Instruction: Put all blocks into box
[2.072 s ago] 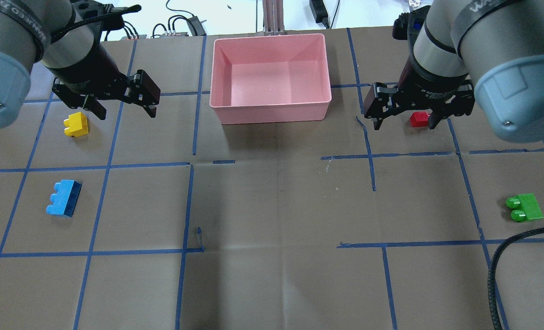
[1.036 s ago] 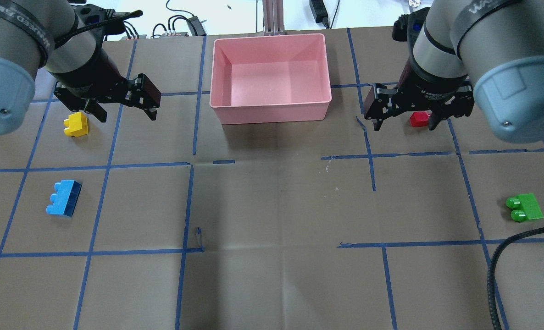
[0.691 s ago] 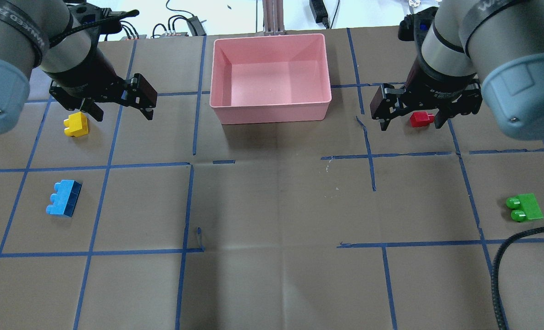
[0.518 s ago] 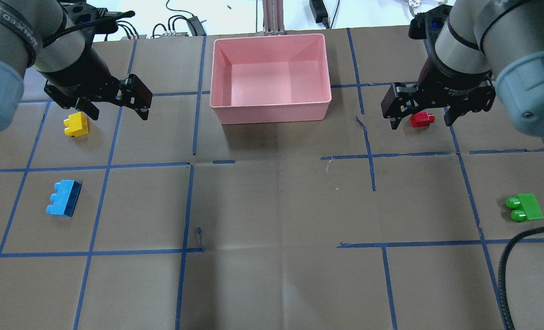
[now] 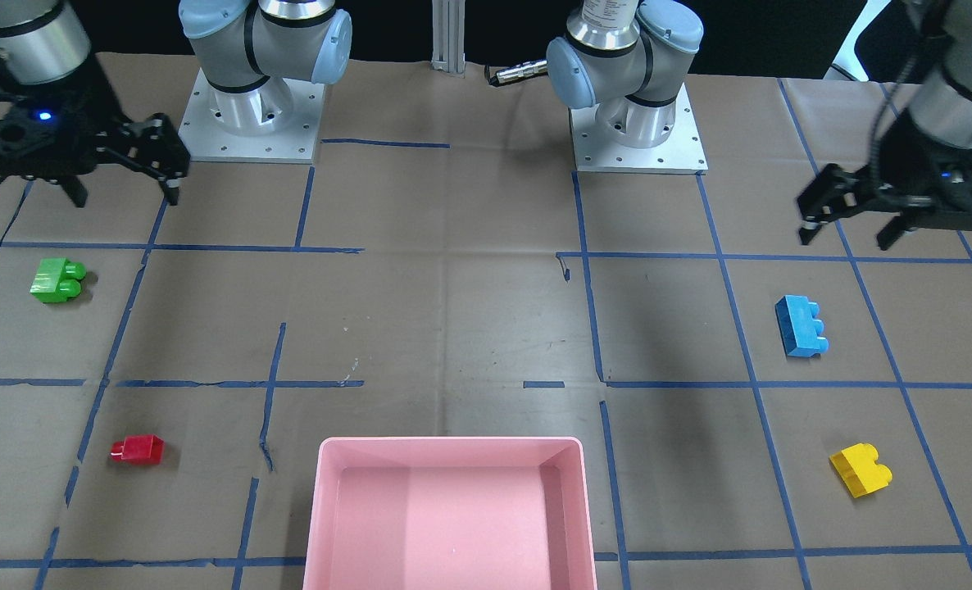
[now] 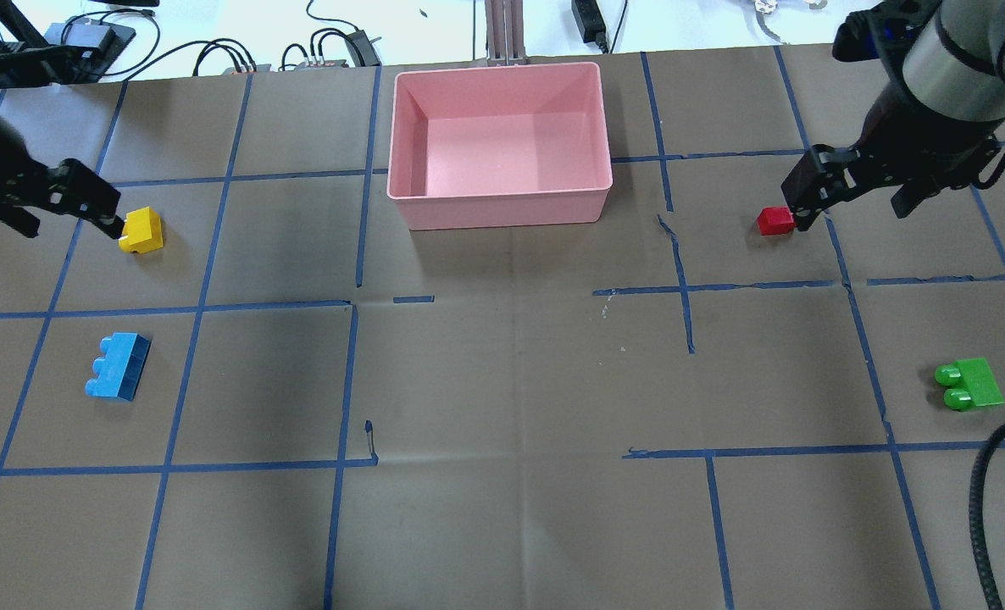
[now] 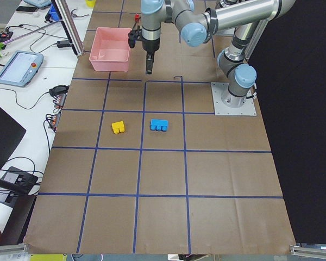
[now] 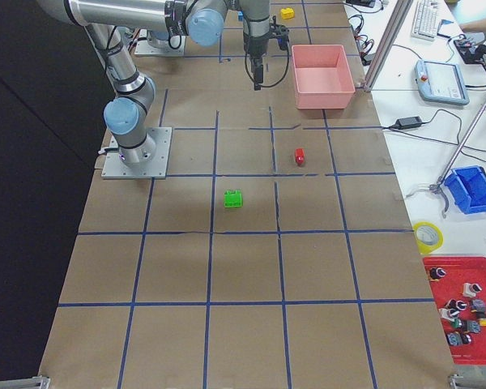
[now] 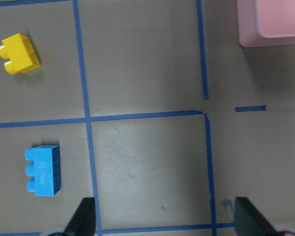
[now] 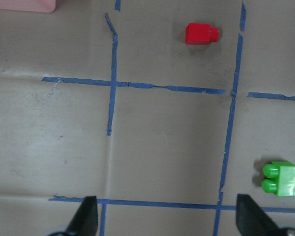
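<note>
The pink box stands empty at the far middle of the table. The yellow brick and the blue brick lie on the left, the red brick and the green brick on the right. My left gripper is open and empty, raised high beside the yellow brick. Its wrist view shows the yellow brick and the blue brick far below. My right gripper is open and empty, raised high to the right of the red brick. Its wrist view shows the red brick and the green brick.
Brown paper with a grid of blue tape covers the table. Both arm bases stand at the robot's edge. A black cable hangs at the near right. Cables and devices lie beyond the far edge.
Both arms have swung outward, the left gripper to the left past the yellow brick, the right gripper to the right past the red brick. Both stayed open. No brick moved.
</note>
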`<state>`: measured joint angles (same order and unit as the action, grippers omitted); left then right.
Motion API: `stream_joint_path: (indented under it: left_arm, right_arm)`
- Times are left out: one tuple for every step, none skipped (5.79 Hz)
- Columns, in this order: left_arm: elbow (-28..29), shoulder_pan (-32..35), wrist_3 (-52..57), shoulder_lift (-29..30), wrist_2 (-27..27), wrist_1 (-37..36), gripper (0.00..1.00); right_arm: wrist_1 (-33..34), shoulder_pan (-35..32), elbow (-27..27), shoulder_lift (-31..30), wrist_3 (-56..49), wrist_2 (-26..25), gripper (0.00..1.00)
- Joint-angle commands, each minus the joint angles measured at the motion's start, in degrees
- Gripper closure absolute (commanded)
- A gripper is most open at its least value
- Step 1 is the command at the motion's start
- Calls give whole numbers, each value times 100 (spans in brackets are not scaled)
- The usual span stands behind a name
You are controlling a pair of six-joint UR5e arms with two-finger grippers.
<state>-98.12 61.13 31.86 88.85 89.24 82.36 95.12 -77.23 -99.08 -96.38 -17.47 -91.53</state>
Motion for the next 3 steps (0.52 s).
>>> stream_joint_path:
  left_arm:
    - [-582,-1258,1474,411,-108,-785,4]
    - [-1011,-1331,1499,779,-100,-1610,3]
    - [-1381,-1332,1499,1122,-109,-2332,3]
  right_arm:
    - [42,1222,-251,-4,-1147,100,1]
    - [77,1733,-452,-4,-1658,466,1]
    - [138,1999,-663,83,-1976,548,0]
